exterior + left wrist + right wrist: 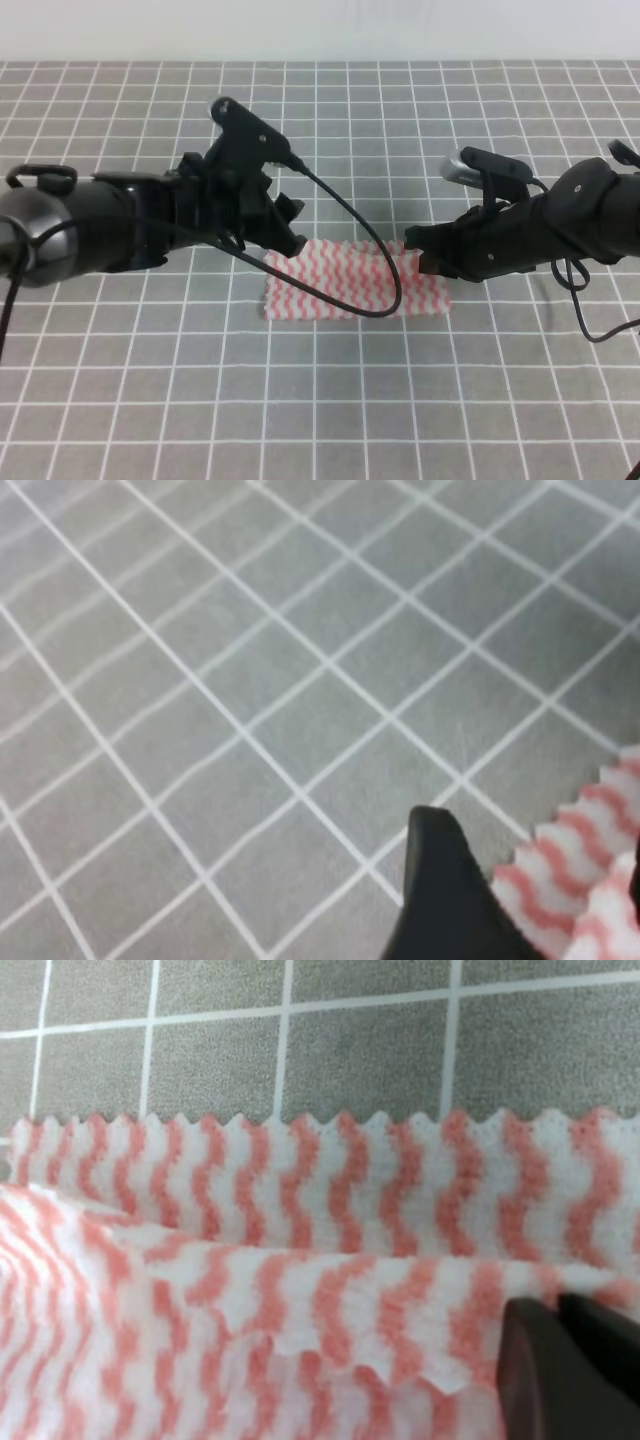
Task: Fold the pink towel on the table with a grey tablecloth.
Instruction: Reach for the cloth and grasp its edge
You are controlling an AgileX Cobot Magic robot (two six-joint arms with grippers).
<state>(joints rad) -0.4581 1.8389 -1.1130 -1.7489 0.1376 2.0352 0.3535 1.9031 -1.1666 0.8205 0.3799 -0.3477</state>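
The pink towel [350, 285] lies on the table with a grey tablecloth [330, 400] as a wide rectangle with one layer over another. My left gripper [296, 238] is at its far left corner. In the left wrist view, one black finger [440, 900] stands apart from the other, with the towel corner [575, 875] between them. My right gripper [415, 255] is at the far right corner. In the right wrist view its fingers [570, 1370] are pressed together on the upper layer of the towel [300, 1300], above the lower layer's jagged far edge.
The grey grid cloth [250, 680] spreads on all sides of the towel. A black cable [375, 240] from the left arm loops over the towel's middle. Another cable [585, 320] hangs from the right arm at the right edge.
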